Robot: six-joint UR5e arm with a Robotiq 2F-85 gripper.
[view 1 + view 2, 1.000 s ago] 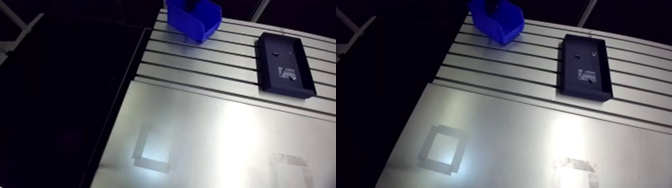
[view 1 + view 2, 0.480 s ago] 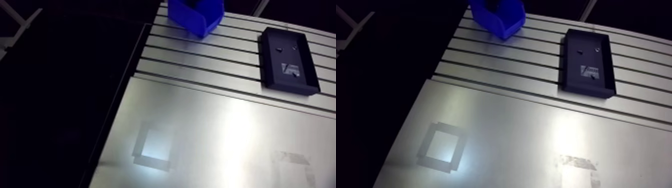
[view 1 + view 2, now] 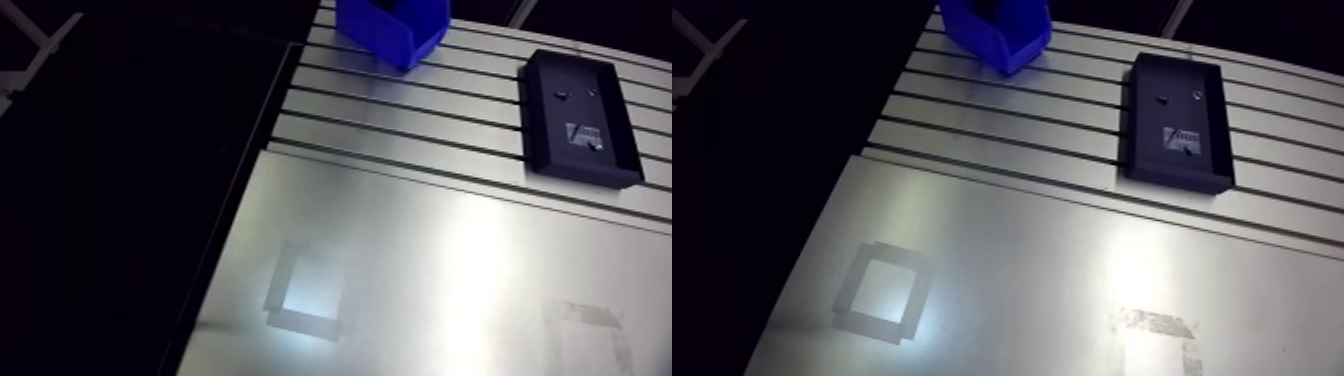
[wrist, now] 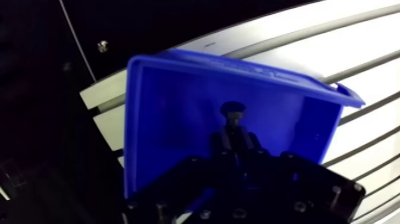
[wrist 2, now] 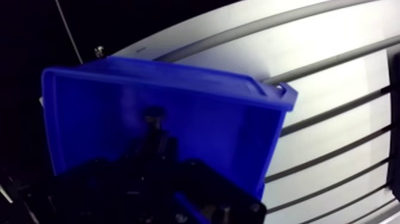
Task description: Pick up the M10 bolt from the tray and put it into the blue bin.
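Note:
In the wrist view my gripper [image 4: 234, 138] hangs over the open blue bin [image 4: 178, 101], and its fingers [image 4: 221, 142] stand close together. A dark M10 bolt [image 4: 233, 111] is pinched between them, its round head poking out past the tips above the bin's floor. In the arm view the blue bin [image 3: 392, 28] stands at the far edge of the slotted table. The black tray [image 3: 580, 118] lies to its right and holds three small parts [image 3: 562, 95] and a light label [image 3: 583, 135]. The gripper does not show clearly in the arm view.
The slotted aluminium table [image 3: 420, 110] meets a smooth metal plate [image 3: 400, 260] nearer the camera. The plate carries a taped square outline [image 3: 305, 292] and a worn tape patch [image 3: 590, 330]. The table's left edge drops into darkness.
The arm view has shifted, so the bin and tray sit a little higher and further right in it. Nothing on the table has moved.

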